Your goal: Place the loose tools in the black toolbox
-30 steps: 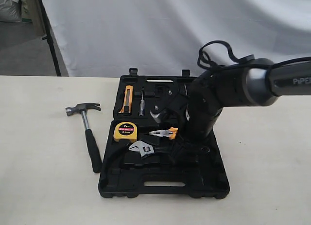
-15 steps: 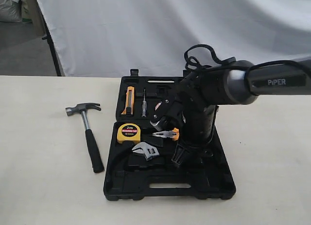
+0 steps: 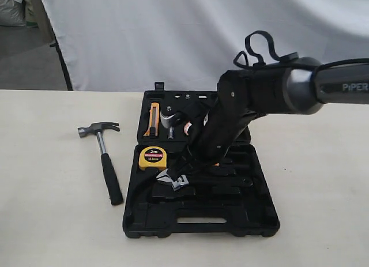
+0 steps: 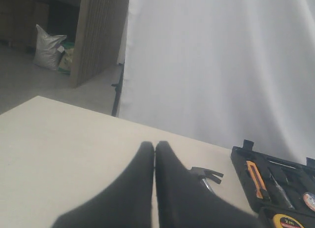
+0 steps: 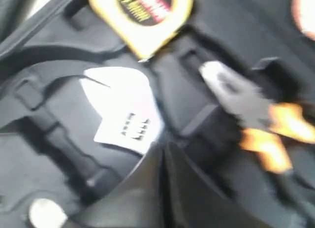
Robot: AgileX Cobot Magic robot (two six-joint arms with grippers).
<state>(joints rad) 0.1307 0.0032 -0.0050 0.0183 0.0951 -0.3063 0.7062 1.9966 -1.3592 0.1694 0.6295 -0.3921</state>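
The black toolbox (image 3: 199,221) lies open on the table. In its recesses are a yellow tape measure (image 3: 151,155), an orange utility knife (image 3: 152,118) and a silver wrench (image 3: 172,179). A hammer (image 3: 104,160) lies loose on the table left of the case. My right gripper (image 3: 183,166) reaches down into the case, shut and empty, with its tips just beside the wrench head (image 5: 123,110). The orange-handled pliers (image 5: 246,107) lie close by, and the tape measure (image 5: 142,11) sits beyond. My left gripper (image 4: 155,145) is shut and empty above the table, short of the hammer head (image 4: 207,175).
A white cloth backdrop (image 3: 190,36) hangs behind the table. Bare table (image 3: 52,221) extends left and right of the case. A black stand pole (image 3: 60,53) rises at the back left. The right arm (image 3: 277,94) crosses over the lid half of the case.
My right gripper has swung left, from above the pliers to the wrench head. The toolbox shifted slightly to the right early on. The hammer has not moved.
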